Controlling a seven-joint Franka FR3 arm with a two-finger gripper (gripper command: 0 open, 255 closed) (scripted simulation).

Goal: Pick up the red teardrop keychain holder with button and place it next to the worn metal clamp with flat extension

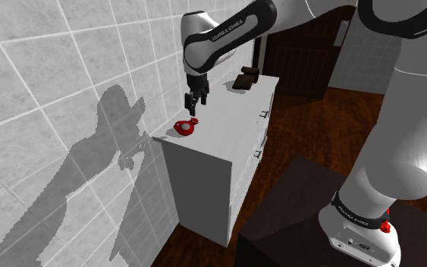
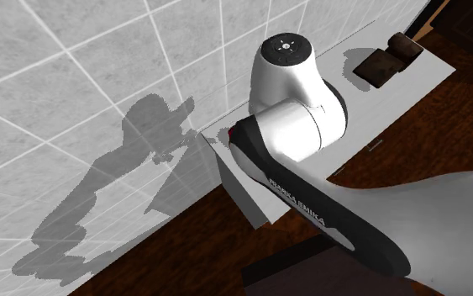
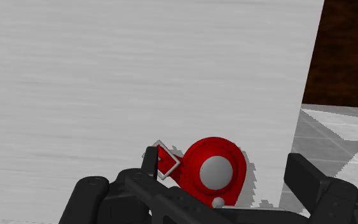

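Gripper [image 1: 195, 102] hangs nose-down over the end of the white desk [image 1: 227, 115] that sits nearest the shoulder camera, close to the grey tiled wall [image 1: 52, 114]. In the wrist view I see its two black fingers [image 3: 311, 184] spread wide apart. The red teardrop keychain holder [image 3: 199, 181] lies flat on the desk between them. Neither finger seems to touch it, though the gap on the pointed side is tight and I can't be sure. The holder has a round grey button [image 3: 216, 170] in the middle of its red body, and a small diamond-shaped metal loop [image 3: 166, 159] at the narrow tip, just beside one finger.

In the shoulder view the holder sits just under the fingertips. The clamp [image 1: 245, 79], dark brown with a flat piece sticking out, rests at the far end of the same desk, well apart from the holder. From the second exterior view the white arm [image 2: 297, 109] covers most of that corner, and I see a tiny red sliver at its edge. The arm's shadow falls on the wall. The floor [image 1: 310, 129] is dark wood.
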